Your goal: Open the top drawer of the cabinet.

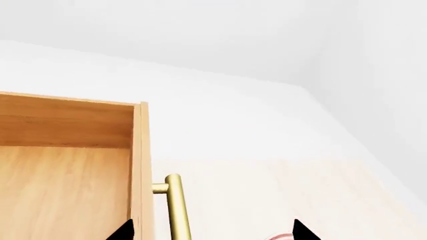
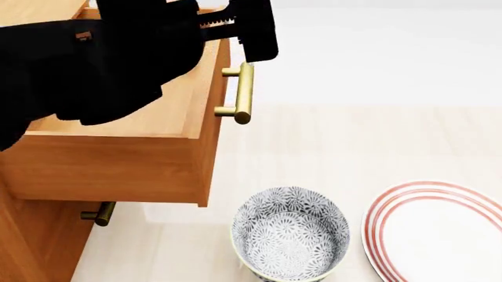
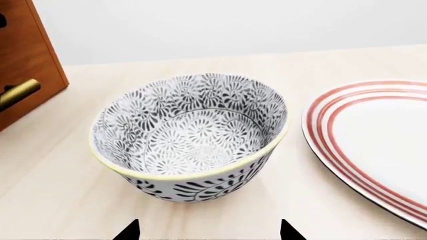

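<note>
The top drawer (image 2: 117, 170) of the orange-brown cabinet (image 2: 32, 235) stands pulled out, its lighter wood interior showing in the left wrist view (image 1: 67, 190). Its brass bar handle (image 2: 244, 94) sits on the drawer front. My left gripper (image 2: 255, 50) hangs over the far end of that handle. In the left wrist view the left gripper (image 1: 213, 232) is open, with the handle (image 1: 177, 210) between its fingertips and touching neither. My right gripper (image 3: 209, 232) is open and empty, low over the floor in front of a patterned bowl (image 3: 190, 135). It is out of the head view.
The grey-patterned bowl (image 2: 290, 238) and a red-rimmed white plate (image 2: 439, 235) lie on the pale wood floor in front of the cabinet. A lower drawer's brass handle (image 2: 100, 212) sticks out under the open drawer. It also shows in the right wrist view (image 3: 17, 93).
</note>
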